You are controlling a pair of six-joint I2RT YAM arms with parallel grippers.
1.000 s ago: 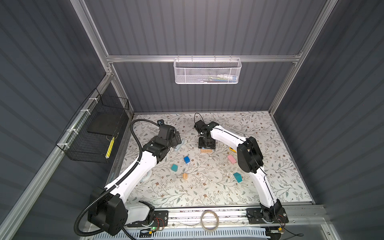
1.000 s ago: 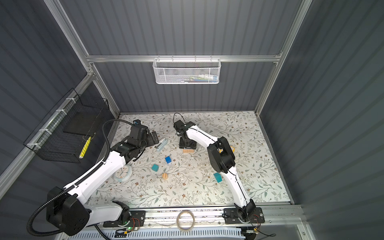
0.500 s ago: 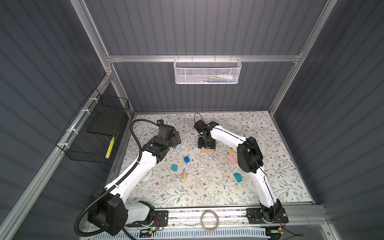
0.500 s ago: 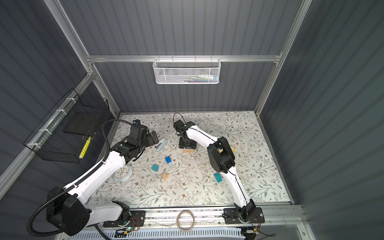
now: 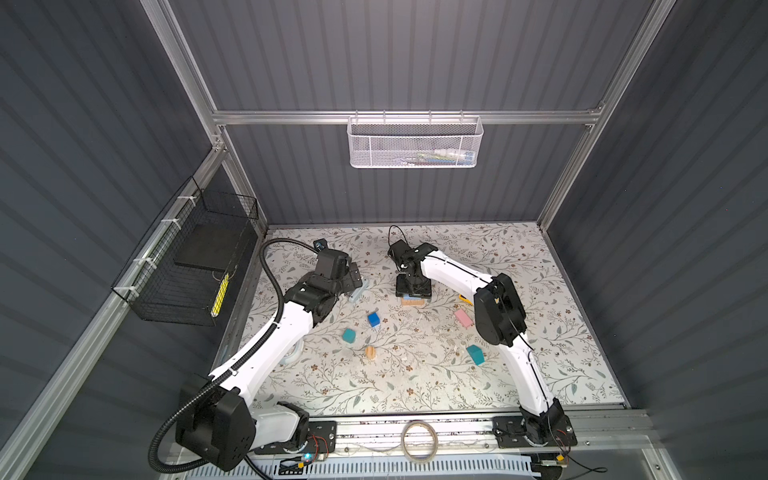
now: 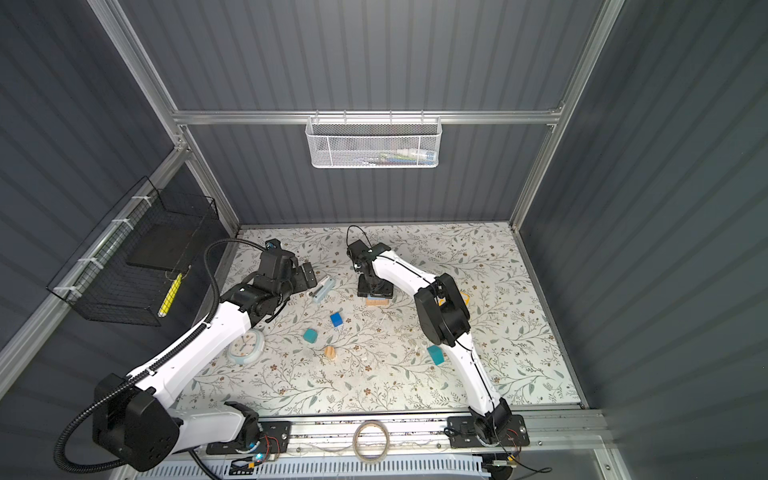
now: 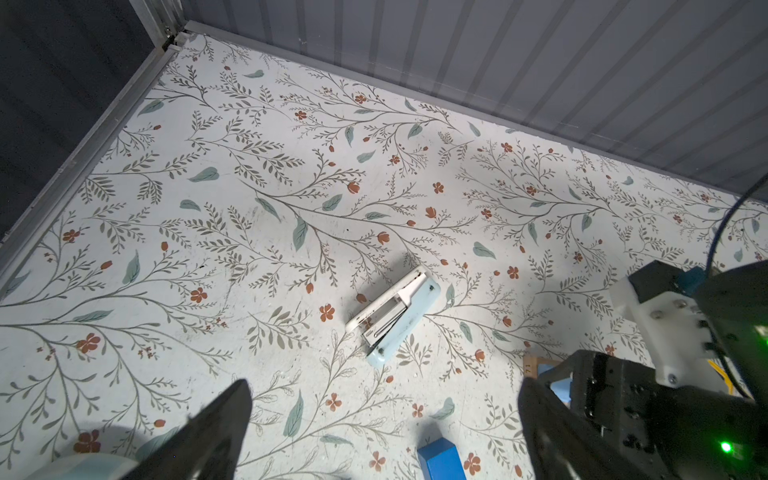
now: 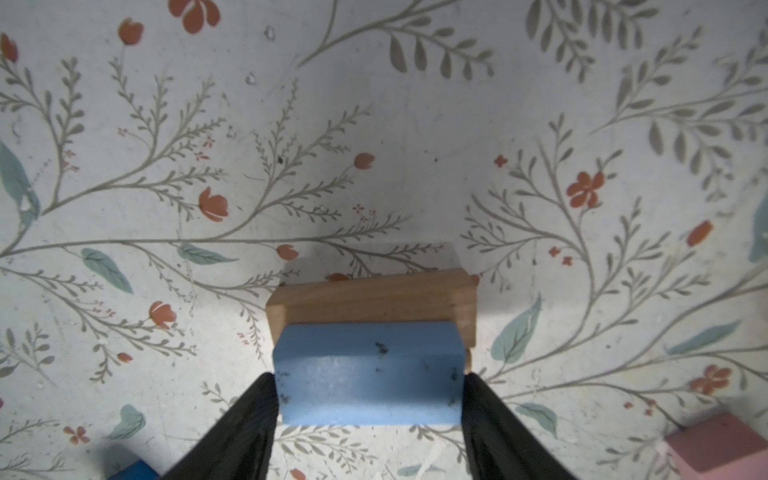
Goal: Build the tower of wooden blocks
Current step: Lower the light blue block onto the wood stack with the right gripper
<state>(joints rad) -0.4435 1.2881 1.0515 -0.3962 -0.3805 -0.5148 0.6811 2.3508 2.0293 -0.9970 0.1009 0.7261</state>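
A light blue block (image 8: 368, 374) lies on a plain tan block (image 8: 370, 299), a low stack (image 5: 413, 300) at the mat's middle back. My right gripper (image 8: 368, 399) points straight down over it, and its fingers press against both ends of the light blue block with no gap showing. My left gripper (image 7: 384, 399) hovers wide open and empty to the left, above the stapler (image 7: 392, 318). Loose on the mat lie a dark blue block (image 5: 373, 319), a teal block (image 5: 348, 335), a small tan block (image 5: 370, 352), a pink block (image 5: 462, 318) and a teal roof piece (image 5: 475, 354).
A thin yellow object (image 5: 464, 297) lies half hidden behind the right arm. A pale round clock (image 6: 245, 347) sits under the left arm. A black wire basket (image 5: 195, 274) hangs on the left wall and a white mesh basket (image 5: 415, 141) on the back wall. A tape roll (image 5: 419, 436) lies on the front rail.
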